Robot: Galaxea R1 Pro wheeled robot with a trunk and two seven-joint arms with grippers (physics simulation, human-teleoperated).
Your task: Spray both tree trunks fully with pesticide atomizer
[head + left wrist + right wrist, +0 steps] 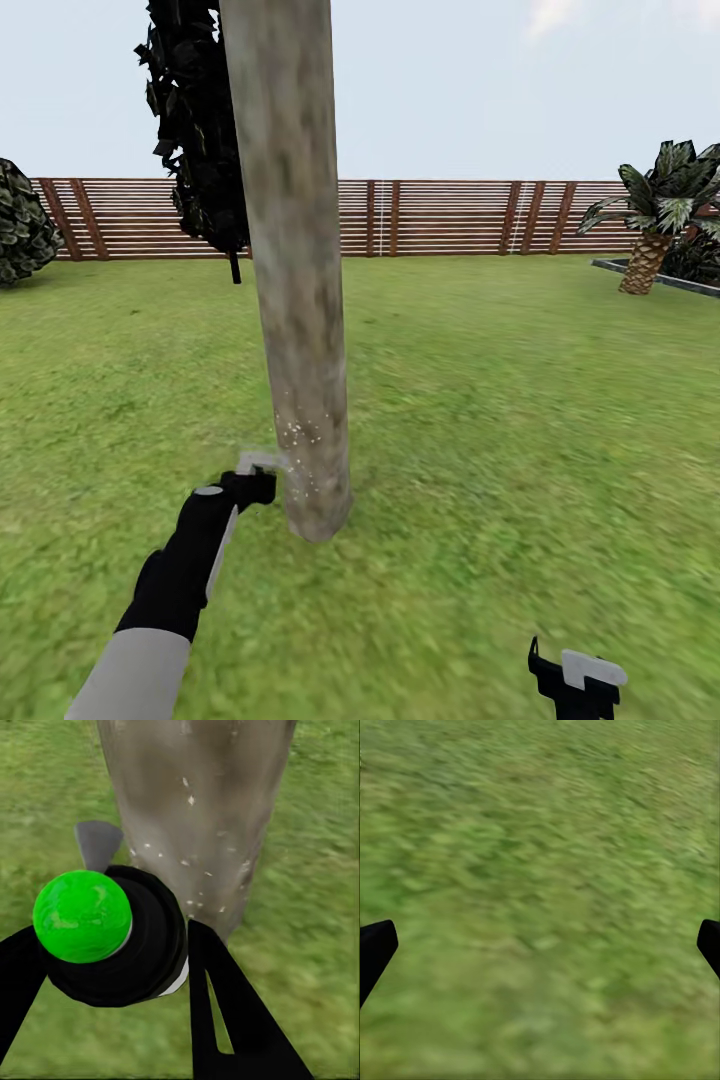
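While our right tool (pixel 540 945) hangs low over the lawn (pixel 520 420) with fingers spread wide and empty, our left tool (pixel 112 960) is clamped around the pesticide atomizer (pixel 112 937), green-capped, just beside the tree trunk (pixel 300 300); white pesticide (pixel 305 435) specks dot its base. Beyond stands the fence (pixel 450 215).

Atomizer (pixel 112 937) apparently just beside tree trunk (pixel 295 300)

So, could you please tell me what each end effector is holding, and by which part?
The left end effector grips the atomizer around its black body. The right end effector is open, holding nothing.
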